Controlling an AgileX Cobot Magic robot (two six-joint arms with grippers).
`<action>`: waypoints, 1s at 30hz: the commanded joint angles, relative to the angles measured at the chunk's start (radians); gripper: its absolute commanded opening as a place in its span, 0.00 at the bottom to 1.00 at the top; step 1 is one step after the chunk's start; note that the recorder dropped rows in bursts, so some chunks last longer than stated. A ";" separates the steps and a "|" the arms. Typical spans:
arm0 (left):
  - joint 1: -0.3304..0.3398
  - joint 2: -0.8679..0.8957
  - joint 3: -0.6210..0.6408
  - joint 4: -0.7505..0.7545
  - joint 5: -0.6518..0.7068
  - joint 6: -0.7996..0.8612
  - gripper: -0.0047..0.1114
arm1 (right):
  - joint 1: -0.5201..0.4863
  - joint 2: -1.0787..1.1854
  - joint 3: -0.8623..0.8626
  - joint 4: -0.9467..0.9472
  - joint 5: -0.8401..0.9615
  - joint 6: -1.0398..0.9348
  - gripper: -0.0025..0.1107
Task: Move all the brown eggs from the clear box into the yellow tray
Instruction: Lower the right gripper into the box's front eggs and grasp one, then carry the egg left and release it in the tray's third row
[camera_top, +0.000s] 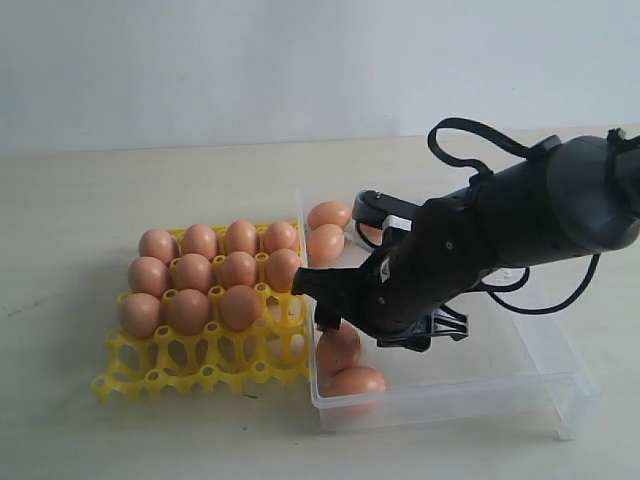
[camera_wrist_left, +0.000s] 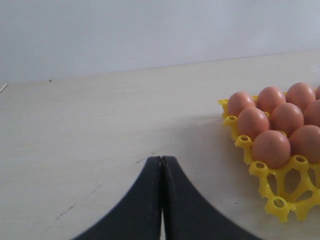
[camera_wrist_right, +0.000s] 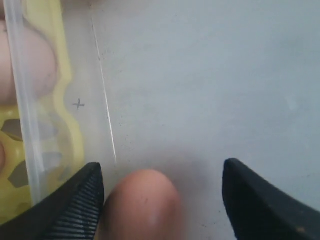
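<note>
The yellow tray (camera_top: 200, 372) lies left of the clear box (camera_top: 470, 385) and holds several brown eggs (camera_top: 192, 272) in its three far rows. Several more brown eggs lie in the box: some at its far left corner (camera_top: 325, 243) and two at its near left end (camera_top: 355, 381). My right gripper (camera_wrist_right: 162, 167) is open, low inside the box by its left wall. One egg (camera_wrist_right: 142, 205) lies between the fingers, close to the ribbed finger (camera_wrist_right: 80, 205) and apart from the other. The exterior view shows the gripper (camera_top: 335, 325) mostly in plain view at the end of the arm. My left gripper (camera_wrist_left: 161, 159) is shut and empty over bare table, left of the tray (camera_wrist_left: 280, 205).
The right arm (camera_top: 480, 240) and its cables stretch across the middle of the box from the right. The tray's near row of cups (camera_top: 180, 378) holds nothing. A pale wall stands behind the table.
</note>
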 joint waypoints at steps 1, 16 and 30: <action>-0.006 0.003 -0.005 -0.005 -0.004 -0.004 0.04 | 0.012 0.023 -0.003 0.007 -0.016 -0.007 0.58; -0.006 0.003 -0.005 -0.005 -0.004 -0.004 0.04 | 0.012 -0.062 -0.003 -0.242 -0.131 -0.011 0.02; -0.006 0.003 -0.005 -0.005 -0.004 -0.004 0.04 | 0.023 -0.027 -0.003 -0.453 -0.667 -0.038 0.02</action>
